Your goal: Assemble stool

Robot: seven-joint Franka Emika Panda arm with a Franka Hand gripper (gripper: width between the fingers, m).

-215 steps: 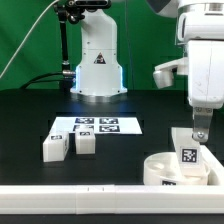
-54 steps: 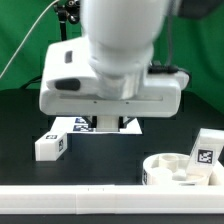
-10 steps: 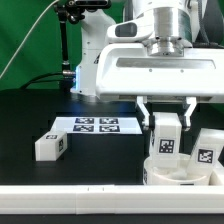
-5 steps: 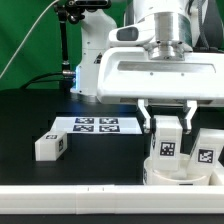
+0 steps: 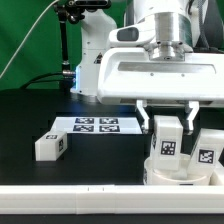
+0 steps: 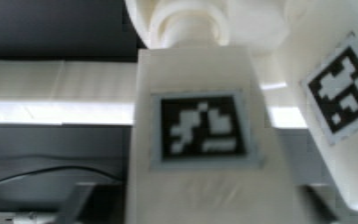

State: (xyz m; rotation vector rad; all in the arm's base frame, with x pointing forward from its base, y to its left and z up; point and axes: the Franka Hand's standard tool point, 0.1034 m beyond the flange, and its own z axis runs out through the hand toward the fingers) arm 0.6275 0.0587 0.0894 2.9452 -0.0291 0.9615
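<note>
The round white seat lies at the exterior view's lower right, near the white rail. One white tagged leg stands upright in it at the right. My gripper is shut on a second white tagged leg and holds it upright over the seat, its lower end at the seat's rim. In the wrist view this leg fills the middle between my fingers, with the standing leg beside it. A third leg lies loose at the exterior view's left.
The marker board lies flat on the black table behind the loose leg. A long white border rail runs along the front edge. The robot base stands at the back.
The gripper with its leg has sunk slightly toward the seat over the last second. Earlier it fetched this leg from the table's left, where one loose leg is left.
</note>
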